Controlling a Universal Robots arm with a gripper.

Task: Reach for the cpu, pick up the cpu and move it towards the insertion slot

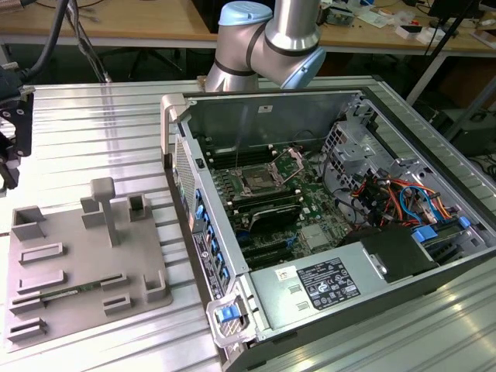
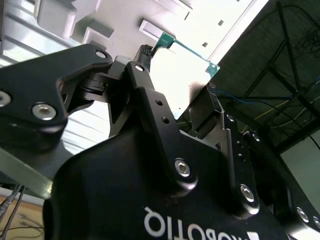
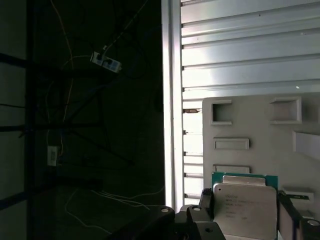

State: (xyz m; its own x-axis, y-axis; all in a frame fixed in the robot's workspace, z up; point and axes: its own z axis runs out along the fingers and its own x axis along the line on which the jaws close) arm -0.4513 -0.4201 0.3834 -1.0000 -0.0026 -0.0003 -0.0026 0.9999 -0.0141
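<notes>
The end effector (image 2: 181, 82) is clamped on the cpu (image 3: 245, 210) by its edges, over the grey fixture (image 3: 260, 130) and well apart from the slot (image 1: 256, 183) in the open case (image 1: 260, 116); the carry probably wants a level, steady hold; the case wall needs clearing.

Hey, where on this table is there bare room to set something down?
Bare ribbed table lies between the grey fixture and the wooden bench, and in the corner past the computer case at the exterior view's lower right. Crowded: the case interior, around the insertion slot, with cables.
</notes>
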